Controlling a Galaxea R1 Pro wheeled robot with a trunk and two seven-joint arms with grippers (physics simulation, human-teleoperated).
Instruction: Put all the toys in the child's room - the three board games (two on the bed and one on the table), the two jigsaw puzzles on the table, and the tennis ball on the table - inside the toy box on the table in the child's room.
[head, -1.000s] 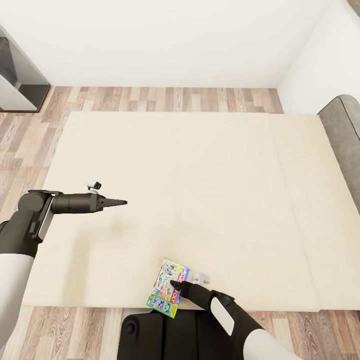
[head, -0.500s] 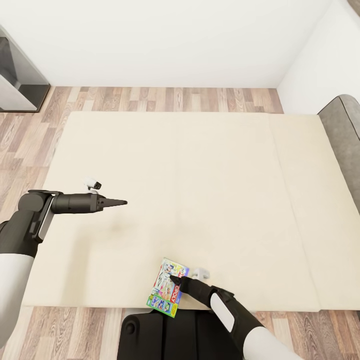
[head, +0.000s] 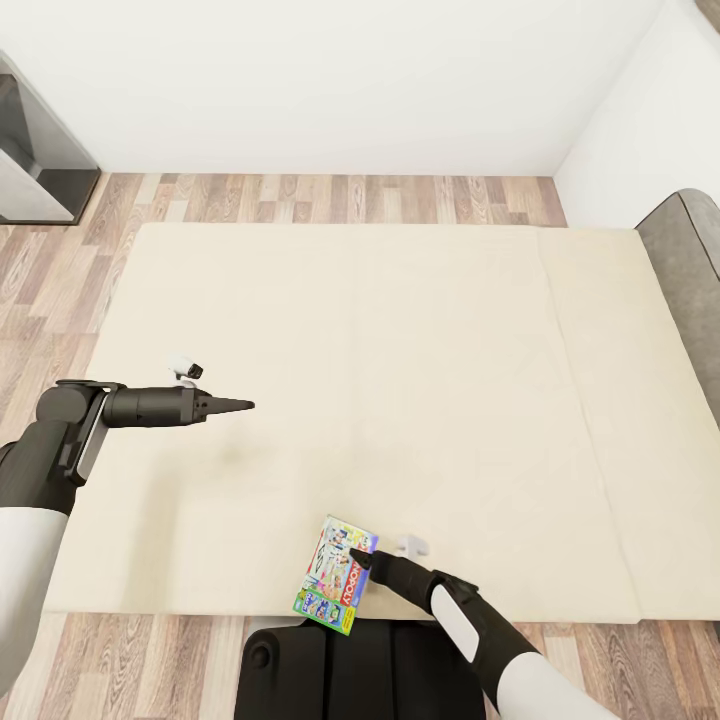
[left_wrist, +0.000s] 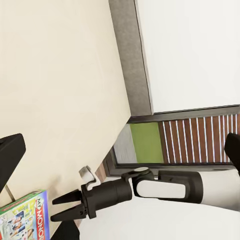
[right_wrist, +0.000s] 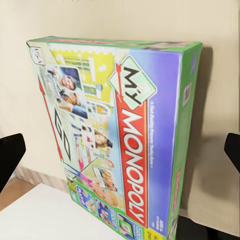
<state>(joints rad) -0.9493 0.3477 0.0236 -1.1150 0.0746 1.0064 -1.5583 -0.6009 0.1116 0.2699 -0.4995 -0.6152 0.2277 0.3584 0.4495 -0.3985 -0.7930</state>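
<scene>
Since a second ago our right hand (head: 362, 560) has drawn back a little toward the right edge of the board game (head: 337, 576), and the forearm has swung outward, while the box itself has stayed put. The board game lies flat at the near edge of the bed (head: 400, 330), its lower end overhanging the mattress edge above our dark base (head: 330, 670). In the right wrist view we read "MY MONOPOLY" in white on the red band of the board game (right_wrist: 117, 135), with a green border, a blue panel and a "GO" arrow; the head view is too small to show more than the band. There the two fingertips (right_wrist: 10, 152) stand far apart at either side, spread wide with nothing gripped. The left wrist view shows that hand (left_wrist: 64, 206) from the side, jaws parted, beside the box corner (left_wrist: 25, 217) and the grey headboard (left_wrist: 132, 55). Our left hand (head: 235, 405) hangs over the mattress, pointed to a tip, holding nothing, unmoved; how far open it is we cannot tell.
</scene>
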